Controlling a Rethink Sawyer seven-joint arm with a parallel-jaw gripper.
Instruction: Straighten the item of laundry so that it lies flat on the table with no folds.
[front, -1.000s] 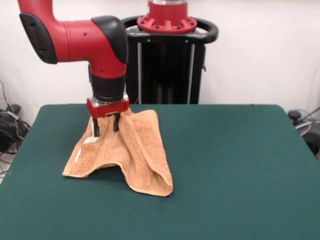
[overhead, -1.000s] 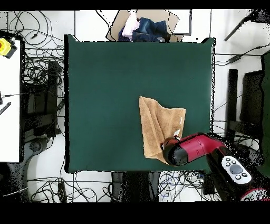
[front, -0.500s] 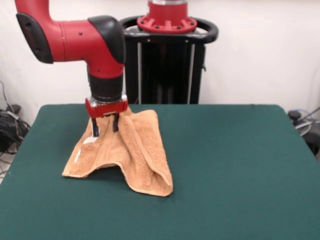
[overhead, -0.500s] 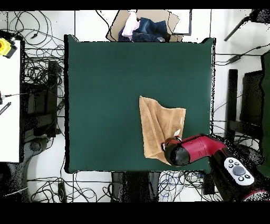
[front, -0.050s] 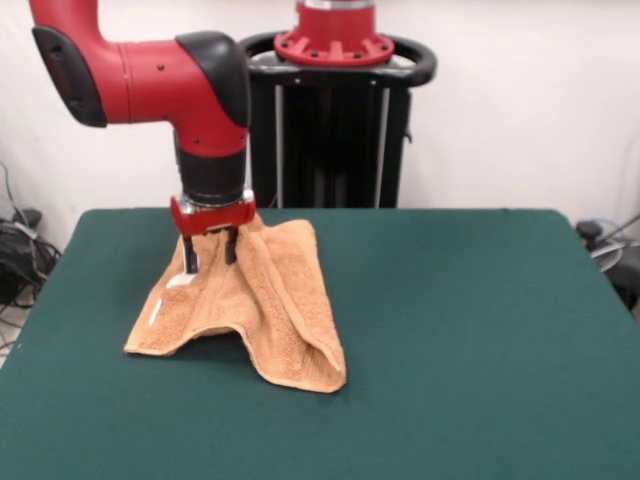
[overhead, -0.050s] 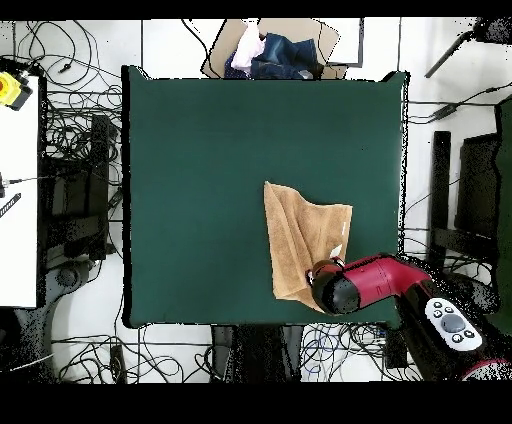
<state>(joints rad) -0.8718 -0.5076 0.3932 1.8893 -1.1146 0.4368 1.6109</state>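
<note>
The item of laundry (front, -0.050s: 270, 310), an orange-tan towel, stands tented on the green table (front, -0.050s: 460, 330), left of centre. Its peak rises to my gripper (front, -0.050s: 210, 258), which points straight down and is shut on a bunch of the cloth near the far edge. From there two folds run down to the front corners, with a hollow between them. A small white tag shows by the left fingertip (front, -0.050s: 188, 262). In the overhead view the towel (overhead, -0.050s: 300, 235) lies near the table's (overhead, -0.050s: 200, 180) lower right. The red arm (overhead, -0.050s: 350, 285) covers its lower corner and hides the gripper.
An open box of clothes (overhead, -0.050s: 270, 55) sits beyond the table's top edge in the overhead view. Cables lie on the floor all around, and a white bench (overhead, -0.050s: 15, 180) stands at the left. The black pedestal (front, -0.050s: 330, 130) rises behind the towel.
The arm shifted slightly left and up between the oldest frame and half a second ago. It has held still since. The towel keeps its tented shape.
</note>
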